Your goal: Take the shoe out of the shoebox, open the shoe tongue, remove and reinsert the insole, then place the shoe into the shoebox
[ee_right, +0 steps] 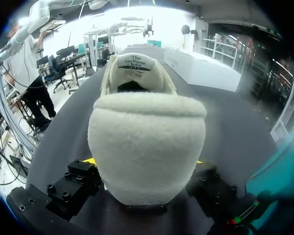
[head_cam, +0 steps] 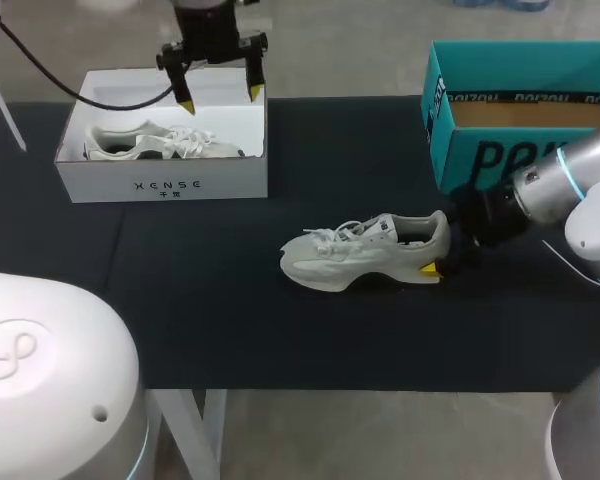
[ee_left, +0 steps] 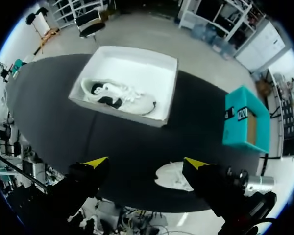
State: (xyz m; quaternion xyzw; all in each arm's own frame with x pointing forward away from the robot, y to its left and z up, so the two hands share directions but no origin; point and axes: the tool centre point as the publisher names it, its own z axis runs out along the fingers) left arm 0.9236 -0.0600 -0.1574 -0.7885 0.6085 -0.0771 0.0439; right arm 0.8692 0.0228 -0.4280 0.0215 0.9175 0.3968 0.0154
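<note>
Mid-bench (head_cam: 230,330), upright on its sole: the shoe (head_cam: 365,255), out of any box, toe pointing left, heel pointing right, laces bunched over the tongue (head_cam: 380,229), insole not to be made out in the dark opening. At the heel, the right gripper (head_cam: 436,258): spread about as wide as the heel and seemingly closed on it from both sides, with only slivers of yellow showing past the padded collar in the right wrist view and one tip low by the sole in the head view. Well apart, over the far rim of the white box (head_cam: 160,186), the left gripper (head_cam: 220,97): spread wide, holding nothing, touching nothing. Inside that box, a second shoe (head_cam: 160,143) on its side; off to the right, behind the right arm, a teal box (head_cam: 480,160), open. Judged stage: shoe out, tongue not yet opened. Risks from here: a low, shallow hold at the heel, so a tug on laces or tongue likely to lift or swivel the toe; soft collar apt to squash and slip free; laces liable to stop the tongue folding forward, or to snag a yellow tip; possible mix-up between the two shoes or the two boxes at the putting-back.
</note>
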